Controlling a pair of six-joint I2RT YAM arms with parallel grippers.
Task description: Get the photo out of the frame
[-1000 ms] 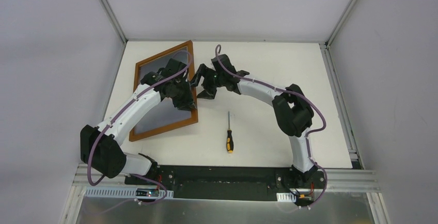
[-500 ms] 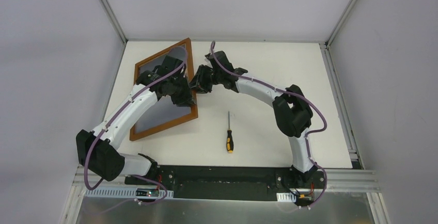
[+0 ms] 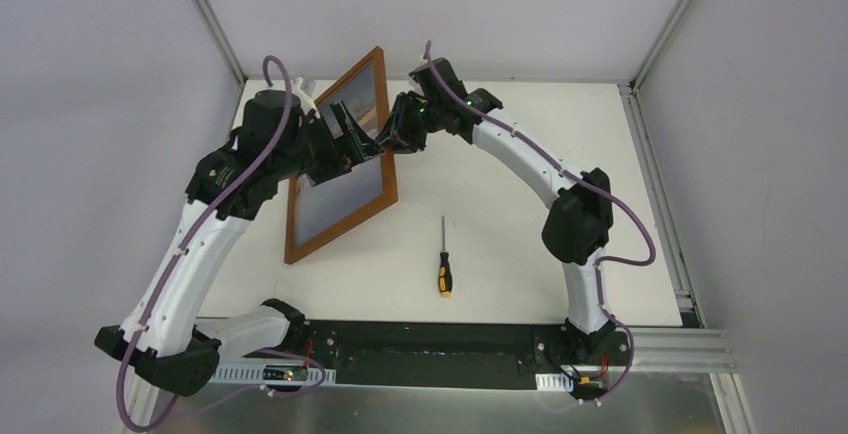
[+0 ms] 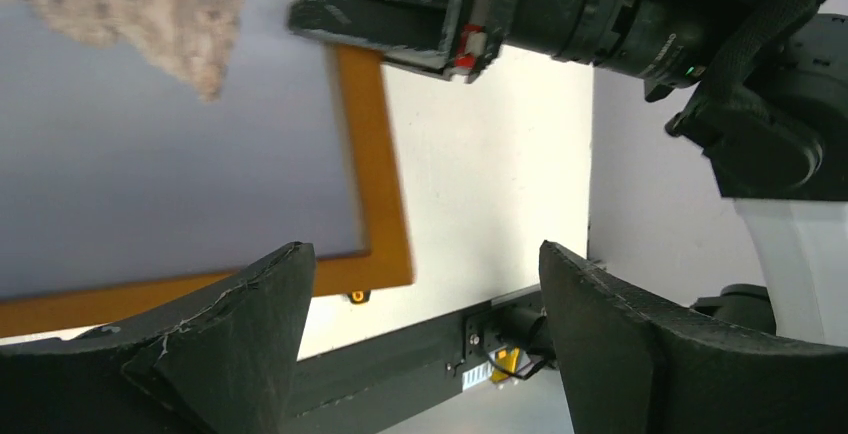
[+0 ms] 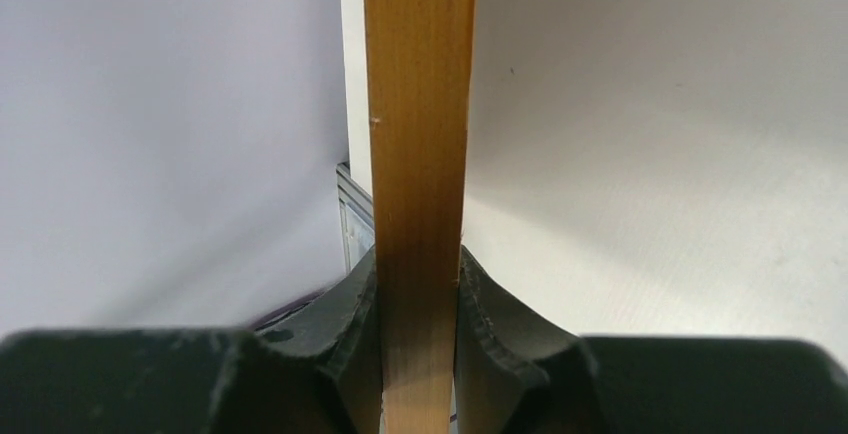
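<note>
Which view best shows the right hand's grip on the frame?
Right wrist: the right hand clamps the frame by its edge, close up. Top view shows it small; left wrist shows the hand's tip at the border.

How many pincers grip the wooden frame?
1. The right pincer clamps the edge of the thin orange-brown wooden frame; the left pincer is open, gripping nothing.

No text, label or number can be read, perhaps from blur.
</note>
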